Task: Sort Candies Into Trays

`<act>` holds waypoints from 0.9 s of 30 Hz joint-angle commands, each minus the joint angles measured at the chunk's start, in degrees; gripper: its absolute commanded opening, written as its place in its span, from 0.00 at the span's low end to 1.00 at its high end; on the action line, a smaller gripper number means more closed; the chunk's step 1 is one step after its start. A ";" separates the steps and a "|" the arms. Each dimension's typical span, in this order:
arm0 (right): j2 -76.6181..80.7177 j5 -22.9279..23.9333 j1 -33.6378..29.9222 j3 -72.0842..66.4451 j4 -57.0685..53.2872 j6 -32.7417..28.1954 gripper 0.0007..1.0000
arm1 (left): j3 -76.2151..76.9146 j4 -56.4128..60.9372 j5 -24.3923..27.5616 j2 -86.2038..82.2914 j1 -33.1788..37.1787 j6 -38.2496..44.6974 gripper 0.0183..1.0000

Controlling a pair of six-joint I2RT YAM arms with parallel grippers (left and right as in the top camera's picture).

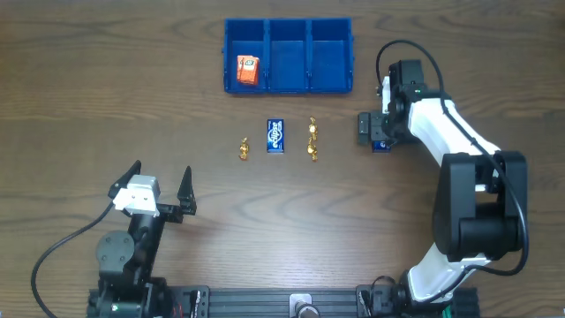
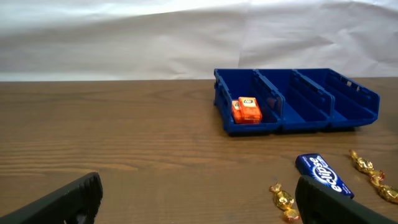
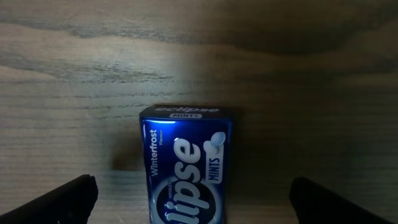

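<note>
A blue three-compartment tray stands at the back centre, with orange candies in its left compartment. In front of it lie a blue mint pack and gold-wrapped candies. My right gripper is open and low over a second blue mint box, which lies flat on the table between its fingers. My left gripper stands open with nothing in it at the front left, far from the candies. In the left wrist view, the tray and orange candies are ahead.
Bare wooden tabletop stretches left of the tray and candies. The tray's middle and right compartments hold nothing. The arm bases stand along the front edge.
</note>
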 commanded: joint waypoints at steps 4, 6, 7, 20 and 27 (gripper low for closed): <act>0.98 2.27 0.72 -0.83 2.08 1.22 1.00 | -1.18 -1.86 0.68 -0.22 0.20 0.37 1.00; 0.98 2.25 0.72 -0.83 2.21 1.22 1.00 | -1.18 -1.86 0.68 -0.22 0.20 0.37 1.00; 1.03 2.25 0.72 -0.83 2.21 1.22 1.00 | -1.18 -1.86 0.68 -0.22 0.20 0.37 1.00; 3.39 2.08 0.87 -0.83 3.48 2.25 0.54 | -1.18 -1.86 0.68 -0.22 0.20 0.37 1.00; 3.39 1.77 0.87 -0.83 3.23 2.25 0.27 | -1.18 -1.86 0.68 -0.22 0.20 0.35 1.00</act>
